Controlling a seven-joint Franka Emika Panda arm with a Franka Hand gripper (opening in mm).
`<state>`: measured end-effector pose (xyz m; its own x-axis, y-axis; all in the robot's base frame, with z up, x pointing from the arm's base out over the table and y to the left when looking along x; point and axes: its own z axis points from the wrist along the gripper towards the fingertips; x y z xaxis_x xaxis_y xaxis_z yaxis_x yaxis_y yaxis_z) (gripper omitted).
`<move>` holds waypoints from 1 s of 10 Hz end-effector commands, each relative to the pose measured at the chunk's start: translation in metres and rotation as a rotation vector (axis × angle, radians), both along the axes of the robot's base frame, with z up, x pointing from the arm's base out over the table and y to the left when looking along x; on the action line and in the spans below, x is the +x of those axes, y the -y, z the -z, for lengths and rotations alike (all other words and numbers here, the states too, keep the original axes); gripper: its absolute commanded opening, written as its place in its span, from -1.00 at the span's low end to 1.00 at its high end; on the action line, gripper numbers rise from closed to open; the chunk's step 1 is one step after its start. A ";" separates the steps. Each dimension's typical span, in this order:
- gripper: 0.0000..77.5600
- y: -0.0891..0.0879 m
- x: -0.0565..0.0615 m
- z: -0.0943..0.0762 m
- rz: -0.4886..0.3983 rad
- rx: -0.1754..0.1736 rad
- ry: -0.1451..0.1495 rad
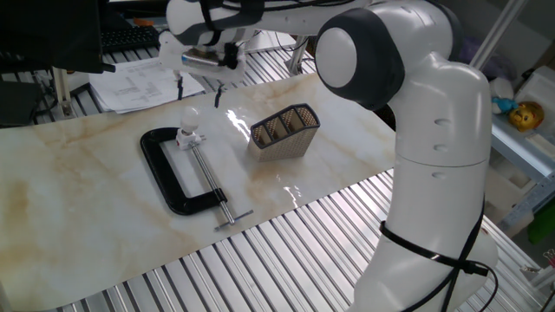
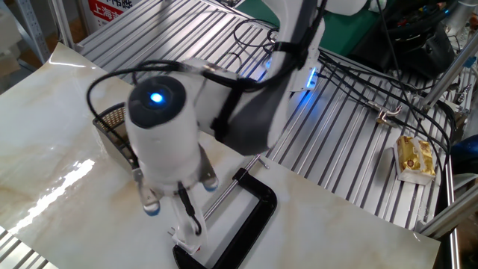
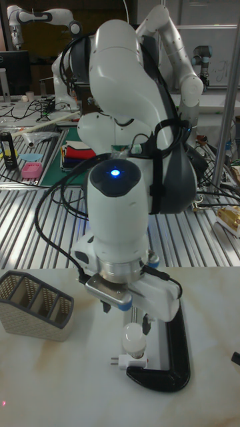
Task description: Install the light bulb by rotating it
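The light bulb, a small white frosted globe, stands upright in a white socket held at the jaw of a black C-clamp. My gripper hangs open above the bulb and slightly behind it, touching nothing, with empty air between its fingers. In the tall fixed view the bulb sits just under the gripper, with the socket below it. In the other fixed view my wrist hides the bulb and only the socket and clamp show.
A mesh basket with dividers stands on the marble table top right of the clamp, also visible as the basket at the left. Papers lie at the back edge. The clamp's screw handle points toward the front.
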<state>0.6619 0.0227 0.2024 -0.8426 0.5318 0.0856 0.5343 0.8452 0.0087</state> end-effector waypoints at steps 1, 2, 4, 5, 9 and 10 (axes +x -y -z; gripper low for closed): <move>1.00 0.033 -0.001 -0.017 -0.210 0.006 -0.025; 1.00 0.040 -0.001 -0.015 -0.244 -0.003 -0.024; 1.00 0.048 0.002 -0.013 -0.349 -0.022 -0.019; 1.00 0.047 0.005 -0.014 -0.395 -0.018 -0.006; 1.00 0.005 0.020 0.004 -0.535 -0.022 0.069; 1.00 -0.006 0.021 0.007 -0.558 -0.019 0.078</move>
